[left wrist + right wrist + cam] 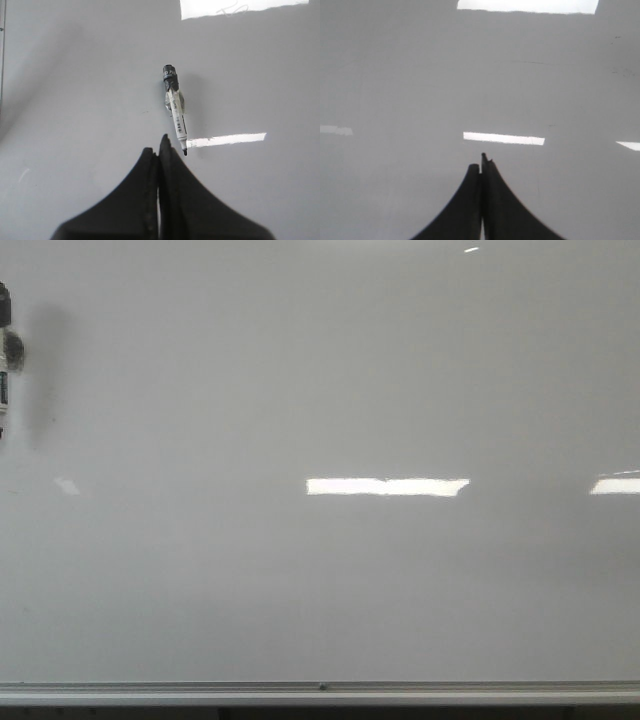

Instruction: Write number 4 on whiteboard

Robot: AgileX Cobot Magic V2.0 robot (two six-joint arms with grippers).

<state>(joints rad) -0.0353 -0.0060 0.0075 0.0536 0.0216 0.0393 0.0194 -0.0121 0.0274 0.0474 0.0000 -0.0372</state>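
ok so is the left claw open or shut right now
Shut. In the left wrist view the left claw has its two fingers pressed together with nothing between them; the marker sits apart on the whiteboard.

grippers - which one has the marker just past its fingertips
The left gripper: the marker lies on the whiteboard just beyond it. The right gripper faces bare board.

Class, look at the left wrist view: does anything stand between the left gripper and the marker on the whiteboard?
Nothing visible does. The left gripper, fingers together, points at bare whiteboard, and the marker sits just beyond its tip, unobstructed.
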